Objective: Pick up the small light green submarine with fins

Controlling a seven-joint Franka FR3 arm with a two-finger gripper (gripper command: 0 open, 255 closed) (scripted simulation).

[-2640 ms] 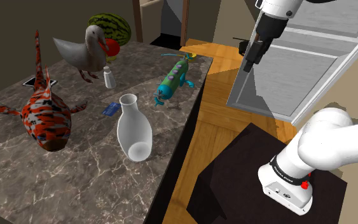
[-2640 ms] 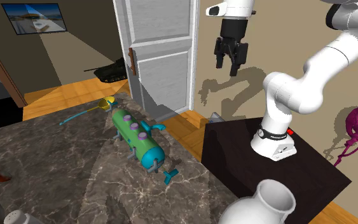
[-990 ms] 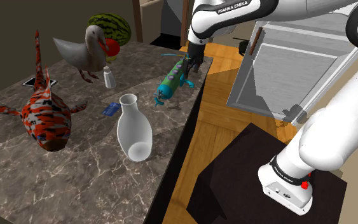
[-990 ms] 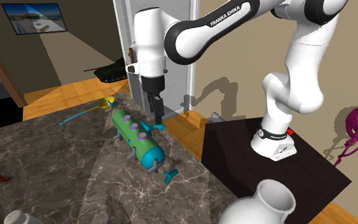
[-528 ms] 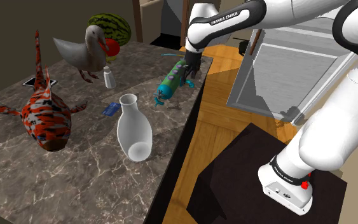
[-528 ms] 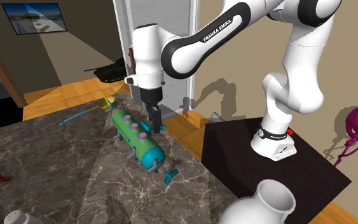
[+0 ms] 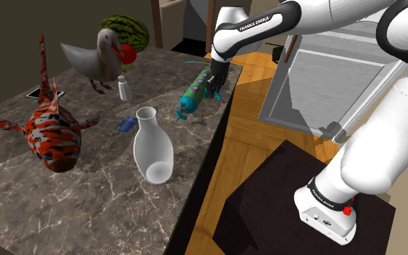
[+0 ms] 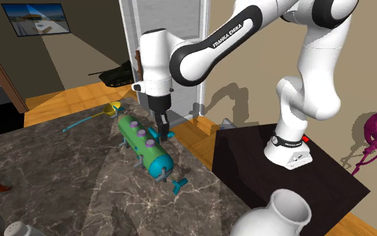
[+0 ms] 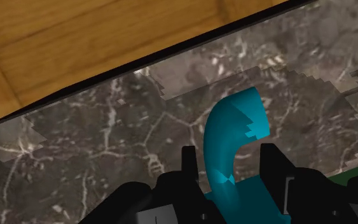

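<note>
Marble counter, shoulder view: the submarine lies lengthwise along the far right edge, with the gripper low at its edge-side flank. A vase stands nearer, contents unseen. Second exterior view: the gripper is beside the hull's middle. Wrist view: the fingers stand narrowly apart astride a teal fin, not clearly clamping it.

A dark marble counter carries a green submarine at the gripper; farther off are a white vase, a striped fish and a duck.
</note>
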